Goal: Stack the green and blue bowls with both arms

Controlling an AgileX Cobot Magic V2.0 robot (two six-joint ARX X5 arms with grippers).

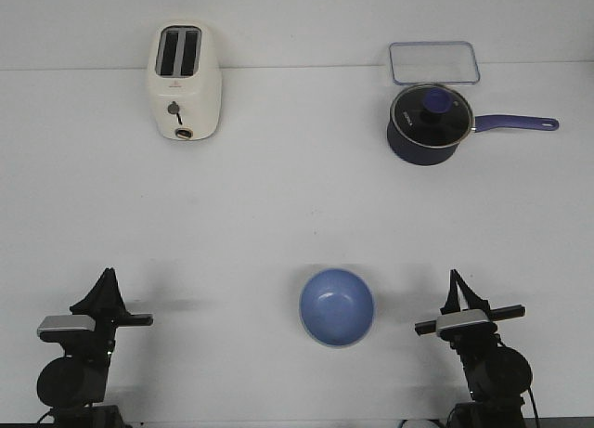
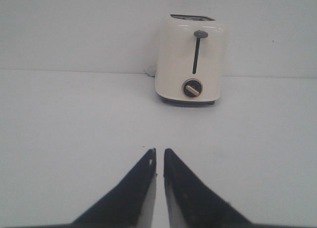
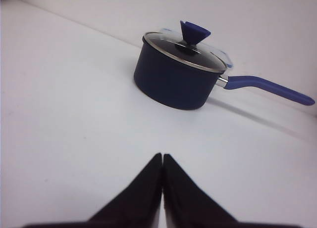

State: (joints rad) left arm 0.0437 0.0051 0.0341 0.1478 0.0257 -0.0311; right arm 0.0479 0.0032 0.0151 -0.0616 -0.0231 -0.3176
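The periwinkle blue bowl [image 1: 337,307] sits upright on the white table near the front edge, between my two arms. The pale mint green bowl shows in no view. My left gripper [image 1: 109,275] rests at the front left, well left of the bowl; in the left wrist view [image 2: 159,150] its fingers stand with only a thin slit between them and hold nothing. My right gripper [image 1: 455,276] rests at the front right, right of the bowl; in the right wrist view [image 3: 163,155] its fingers are pressed together and empty. The bowl shows in neither wrist view.
A cream toaster [image 1: 185,81] stands at the back left and also shows in the left wrist view [image 2: 191,60]. A dark navy saucepan [image 1: 428,124] with glass lid and long handle stands at the back right, also in the right wrist view [image 3: 176,73]. A clear lidded container [image 1: 433,62] lies behind it.
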